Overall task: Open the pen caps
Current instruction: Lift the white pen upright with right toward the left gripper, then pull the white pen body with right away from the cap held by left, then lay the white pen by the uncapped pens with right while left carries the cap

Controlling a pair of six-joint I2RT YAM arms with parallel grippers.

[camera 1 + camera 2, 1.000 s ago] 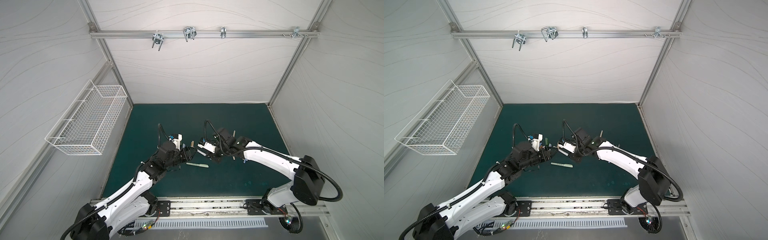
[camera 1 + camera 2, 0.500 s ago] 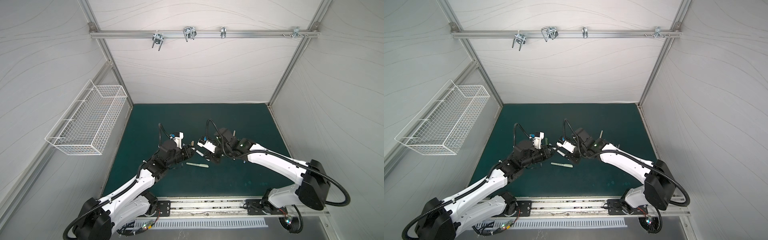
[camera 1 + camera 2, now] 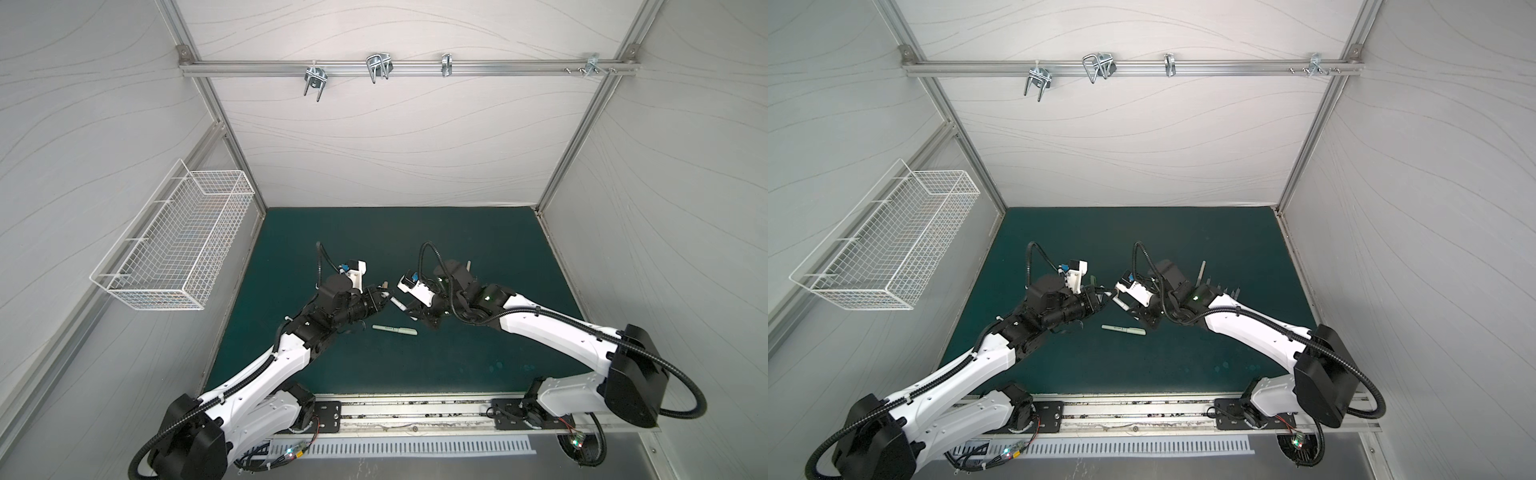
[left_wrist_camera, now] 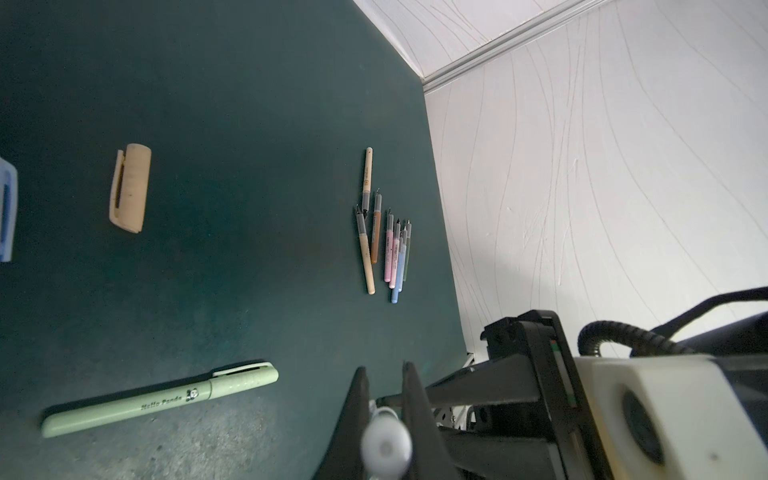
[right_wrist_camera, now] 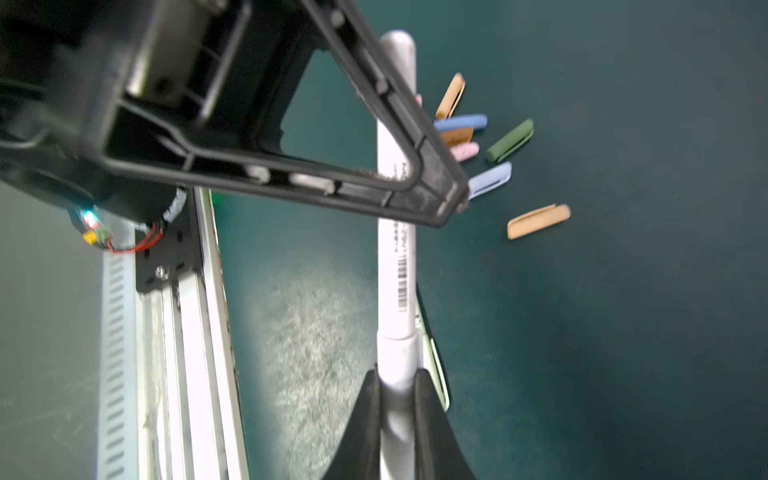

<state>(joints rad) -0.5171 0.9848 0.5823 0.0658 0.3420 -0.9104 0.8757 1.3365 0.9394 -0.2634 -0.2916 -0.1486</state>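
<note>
Pen cap (image 5: pixel 397 353), white, is sitting on the white pen (image 5: pixel 397 257), which is hanging above the worktop (image 3: pixel 457 365) between the two arms. Fingers of the right gripper (image 5: pixel 397 374) are clamping the cap; fingers of the left gripper (image 4: pixel 384 370) are clenching the barrel nearer its rounded tail. The pen's long axis is running straight from one gripper to the other, so the coming pull is probably calling for the two drawing apart along that line. Beneath, a capped green pen (image 4: pixel 160 401) is lying; loose caps (image 5: pixel 461 122) and uncapped pens (image 4: pixel 389 249) are lying in separate groups.
</note>
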